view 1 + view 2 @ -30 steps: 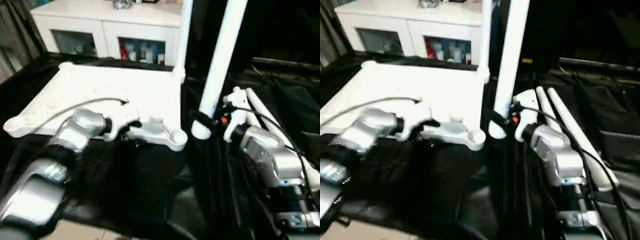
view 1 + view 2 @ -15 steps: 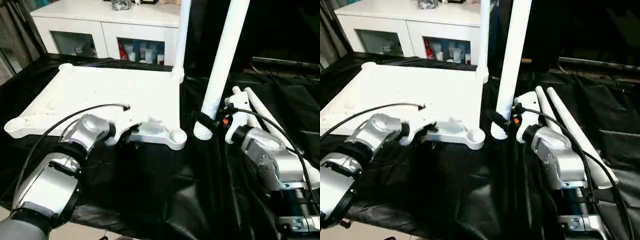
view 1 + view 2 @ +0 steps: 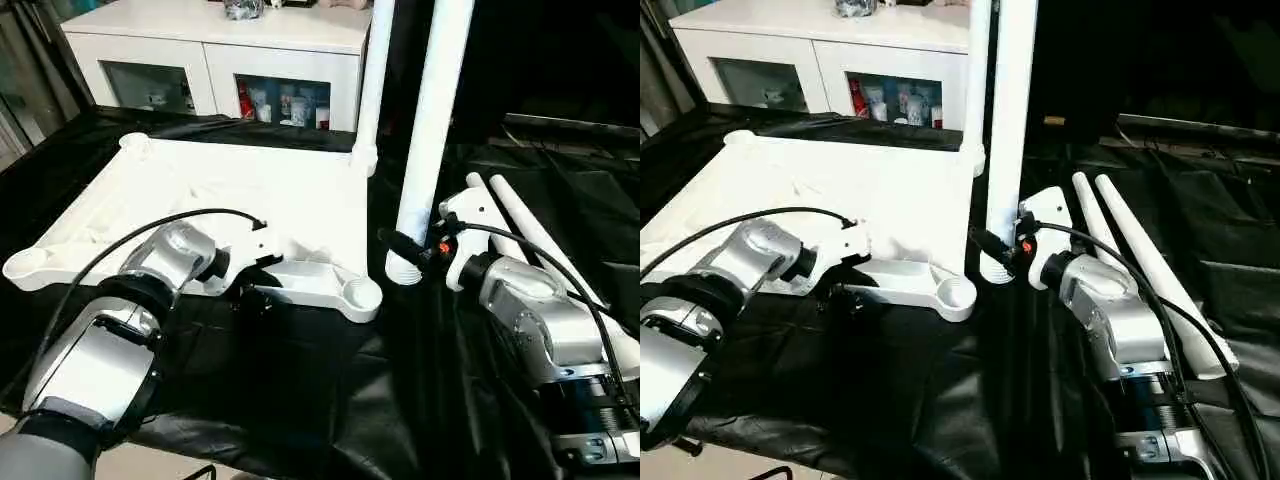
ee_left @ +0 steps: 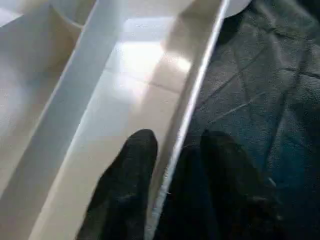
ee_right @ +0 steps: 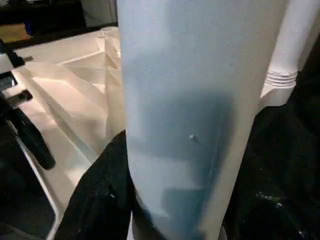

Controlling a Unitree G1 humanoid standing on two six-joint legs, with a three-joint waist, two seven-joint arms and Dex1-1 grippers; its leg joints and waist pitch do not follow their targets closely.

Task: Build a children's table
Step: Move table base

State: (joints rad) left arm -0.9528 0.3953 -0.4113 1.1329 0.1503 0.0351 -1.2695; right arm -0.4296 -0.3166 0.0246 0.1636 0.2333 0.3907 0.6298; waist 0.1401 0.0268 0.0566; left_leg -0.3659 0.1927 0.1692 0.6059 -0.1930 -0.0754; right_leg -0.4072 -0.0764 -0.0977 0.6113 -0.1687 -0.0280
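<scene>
Because it is hollow moulded plastic, the tabletop (image 3: 230, 190) looks light and stiff, so the left gripper (image 4: 170, 170) pinches its thin near rim, one finger inside. Just right of that hold, the right gripper (image 3: 1002, 252) clamps an upright leg (image 3: 428, 140) low down, beside the empty corner socket (image 3: 360, 293); the smooth taper may slip.

The tabletop (image 3: 250, 190) lies left of the held leg (image 3: 425, 140), two legs (image 3: 530, 235) right, the cabinet (image 3: 215, 50) behind.

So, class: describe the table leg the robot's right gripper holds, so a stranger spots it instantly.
Start at the upturned white tabletop on the black cloth. Just past its near right corner stands a leg, upright in the right gripper. Two spare legs lie flat; another leg is already socketed.
</scene>
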